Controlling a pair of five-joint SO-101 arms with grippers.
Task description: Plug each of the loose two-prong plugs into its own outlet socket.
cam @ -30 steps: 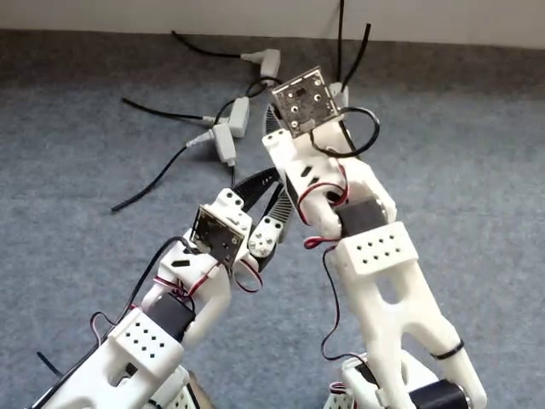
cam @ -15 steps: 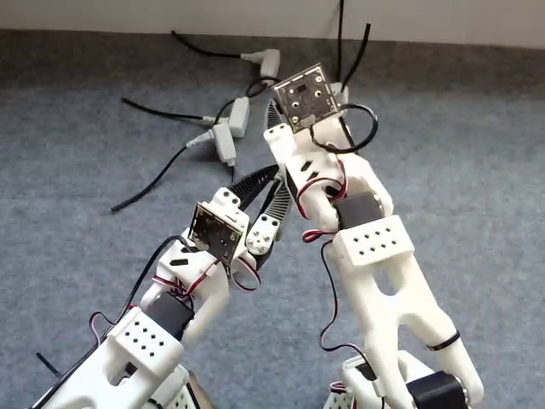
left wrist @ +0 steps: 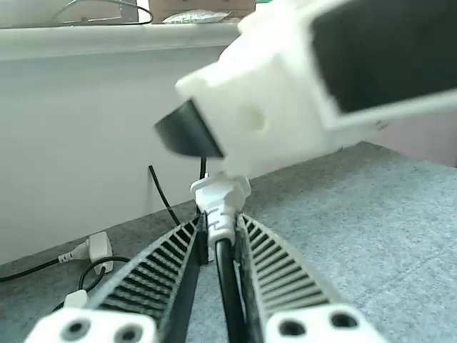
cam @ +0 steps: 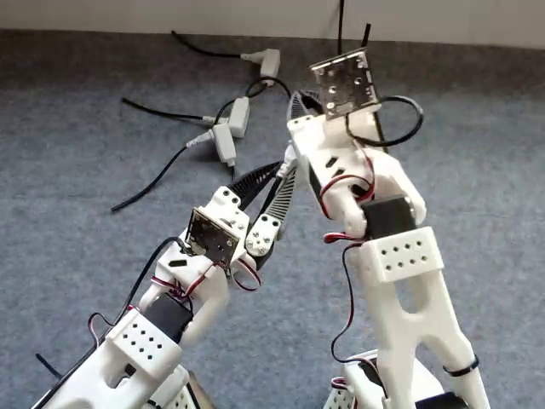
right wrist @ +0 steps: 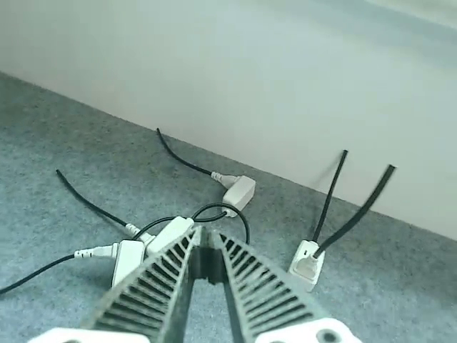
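Observation:
A white two-prong plug (left wrist: 220, 200) on a black cord sits between the ribbed black fingers of my left gripper (left wrist: 218, 230), which is shut on it. In the high view that gripper (cam: 285, 168) holds the plug (cam: 290, 156) above the carpet, close under my right arm. My right gripper (right wrist: 207, 246) hangs above the carpet, shut with nothing between its fingers. Beyond it lie white corded pieces: one near the wall (right wrist: 240, 191) (cam: 268, 61), two side by side (right wrist: 169, 234) (right wrist: 128, 259), also seen from above (cam: 239, 117) (cam: 223, 142). A white block (right wrist: 307, 265) with two black cords stands near the wall.
Grey carpet (cam: 77, 170) covers the floor up to a pale wall (right wrist: 285, 71). Black cords (cam: 153, 183) trail from the white pieces towards the left. The right arm's white body (left wrist: 300, 78) looms just above the left gripper.
My right arm has shifted a little to the right, still close above the left gripper. The left arm has barely shifted, with the plug still in its fingers.

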